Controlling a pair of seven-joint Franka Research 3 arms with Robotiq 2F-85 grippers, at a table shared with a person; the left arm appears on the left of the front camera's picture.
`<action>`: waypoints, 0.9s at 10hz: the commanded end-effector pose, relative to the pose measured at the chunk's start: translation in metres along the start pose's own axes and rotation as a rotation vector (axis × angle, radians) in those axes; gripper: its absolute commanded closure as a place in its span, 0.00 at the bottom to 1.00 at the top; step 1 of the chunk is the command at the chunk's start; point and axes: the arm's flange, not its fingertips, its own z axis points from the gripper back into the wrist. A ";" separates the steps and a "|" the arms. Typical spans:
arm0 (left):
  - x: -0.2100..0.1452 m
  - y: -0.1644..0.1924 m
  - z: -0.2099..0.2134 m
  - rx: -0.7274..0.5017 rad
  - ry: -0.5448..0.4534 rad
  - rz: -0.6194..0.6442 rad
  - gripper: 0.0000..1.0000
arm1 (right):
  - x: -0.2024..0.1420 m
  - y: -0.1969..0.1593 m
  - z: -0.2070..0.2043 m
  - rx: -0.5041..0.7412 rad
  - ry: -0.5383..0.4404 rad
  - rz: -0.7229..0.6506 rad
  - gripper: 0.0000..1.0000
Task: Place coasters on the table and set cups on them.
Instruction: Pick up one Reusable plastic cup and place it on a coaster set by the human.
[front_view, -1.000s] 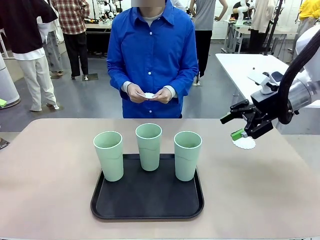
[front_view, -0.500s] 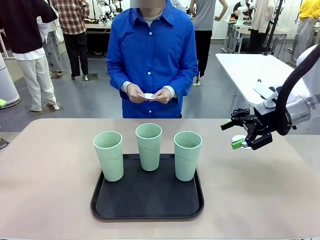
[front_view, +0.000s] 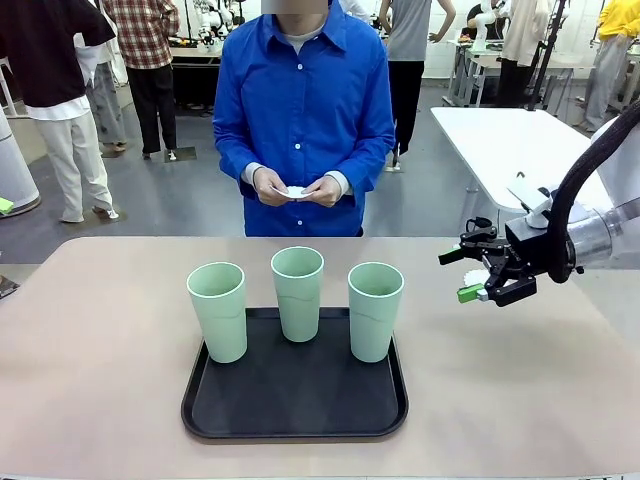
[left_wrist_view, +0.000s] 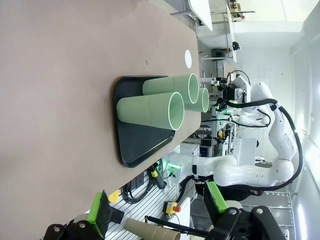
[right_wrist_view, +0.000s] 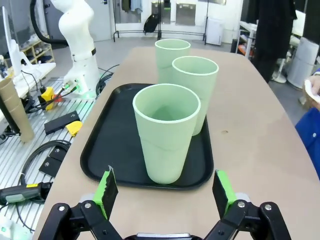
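Beige-pink table: two items found resting directly on the surface.
A black tray sits flat at 6 o'clock of the tabletop, close to the robot-side edge. One white coaster lies flat at roughly 3 o'clock from the tray, well apart from it.

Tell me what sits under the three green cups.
A black tray, resting on the table. Nothing white pokes out around the cups; the patch of tray directly beneath each base is covered.
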 end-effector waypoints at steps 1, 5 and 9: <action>-0.002 -0.001 0.002 -0.006 -0.008 -0.006 0.00 | 0.007 0.003 0.002 0.013 0.014 0.021 0.00; -0.002 -0.001 0.002 -0.006 -0.008 -0.006 0.00 | 0.007 0.003 0.002 0.013 0.014 0.021 0.00; -0.002 -0.001 0.002 -0.006 -0.008 -0.006 0.00 | -0.006 -0.010 -0.016 -0.052 -0.017 -0.026 0.00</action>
